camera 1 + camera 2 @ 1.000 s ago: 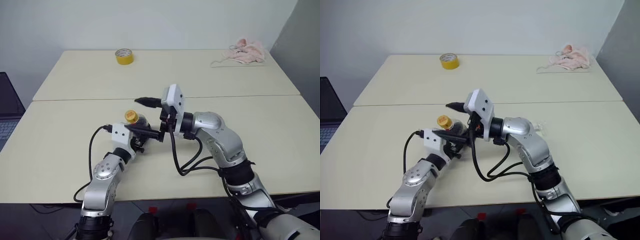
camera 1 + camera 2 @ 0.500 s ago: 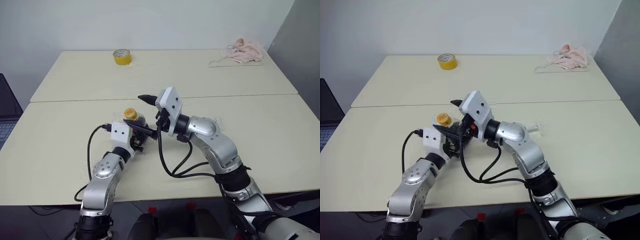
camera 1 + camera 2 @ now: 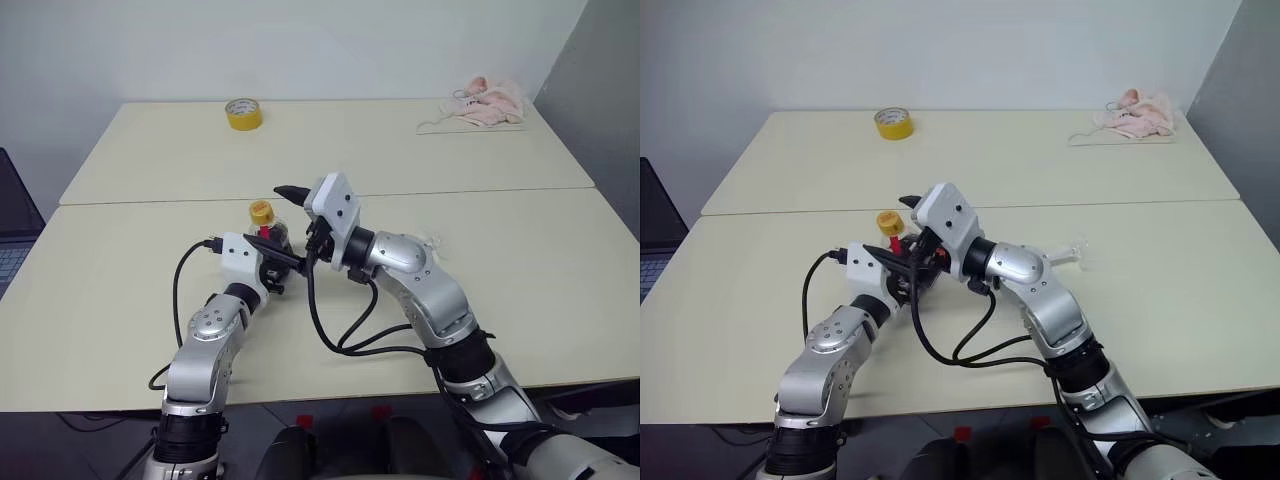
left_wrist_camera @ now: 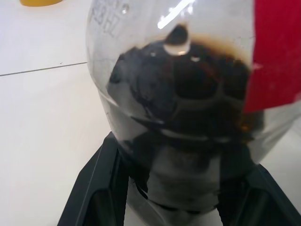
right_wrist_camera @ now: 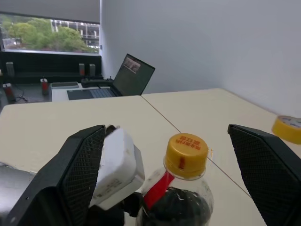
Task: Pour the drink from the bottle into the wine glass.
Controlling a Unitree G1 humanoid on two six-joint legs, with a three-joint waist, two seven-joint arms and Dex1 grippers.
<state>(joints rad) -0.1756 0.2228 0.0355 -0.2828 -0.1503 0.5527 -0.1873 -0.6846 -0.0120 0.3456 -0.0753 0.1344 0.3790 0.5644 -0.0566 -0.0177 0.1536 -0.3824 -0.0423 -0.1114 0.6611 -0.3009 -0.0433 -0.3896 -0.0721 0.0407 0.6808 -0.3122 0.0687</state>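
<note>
Both grippers sit at the bottle point(image 5: 181, 188) on the near table point(image 3: 110, 300): your left gripper point(image 3: 272, 258) pinches its round body, drink point(image 4: 188, 99) inside. Your right gripper point(image 5: 169, 174) has its fingers point(image 5: 82, 165) spread wide on either side of the yellow cap point(image 5: 186, 148), not touching it.

Bottle point(image 5: 176, 188): clear glossy plastic, smooth yellow cap point(image 5: 187, 155). Pincer fingers point(image 5: 80, 169): black, finely textured, matt. Desk point(image 3: 130, 290): smooth matt cream surface. Cloth point(image 3: 485, 100): soft, crumpled pink fabric.
</note>
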